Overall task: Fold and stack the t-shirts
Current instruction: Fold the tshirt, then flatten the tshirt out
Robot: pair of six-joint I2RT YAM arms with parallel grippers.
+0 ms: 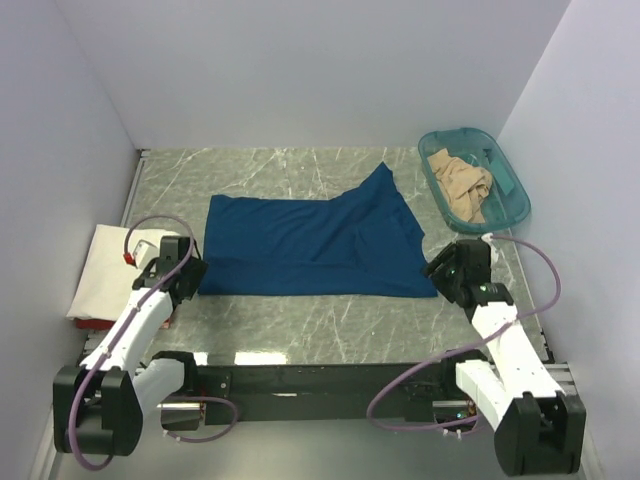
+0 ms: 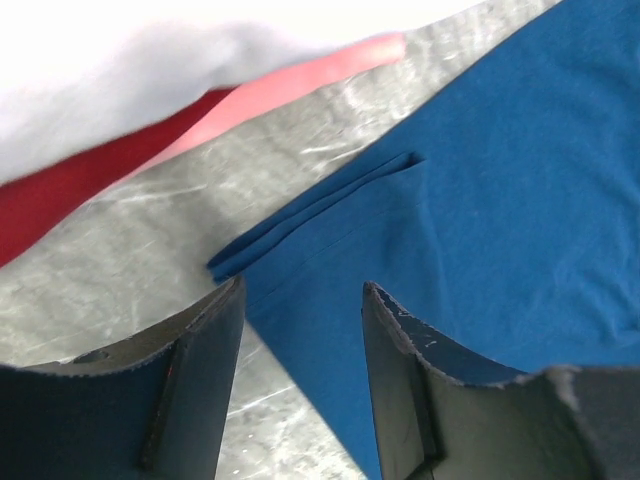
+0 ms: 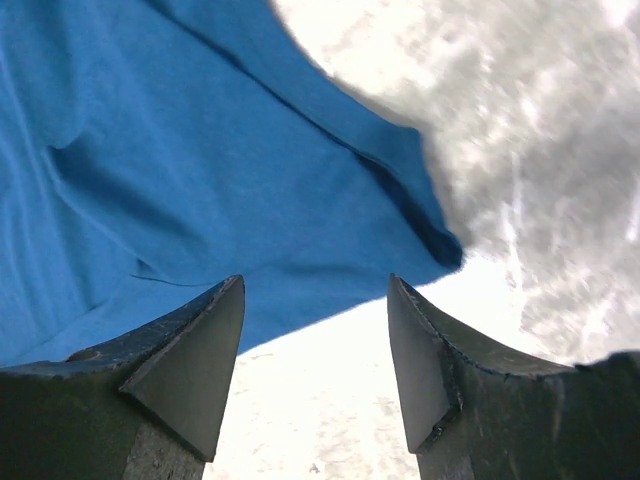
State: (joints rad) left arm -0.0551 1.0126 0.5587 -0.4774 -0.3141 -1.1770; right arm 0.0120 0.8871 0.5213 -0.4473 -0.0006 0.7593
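The navy blue t-shirt [image 1: 310, 245] lies flat and partly folded across the middle of the table, one sleeve sticking up toward the back. My left gripper [image 1: 192, 272] is open just above the shirt's near left corner [image 2: 300, 290]. My right gripper [image 1: 443, 272] is open just above its near right corner [image 3: 300, 290]. Both are empty. A folded cream-white t-shirt [image 1: 108, 268] lies at the left on something red [image 2: 120, 165]. A tan-beige t-shirt [image 1: 462, 185] sits crumpled in the teal tub.
The teal translucent tub [image 1: 512, 195] stands at the back right. White walls close in the table on three sides. Bare marbled tabletop [image 1: 320, 320] runs along the front edge before the arm bases.
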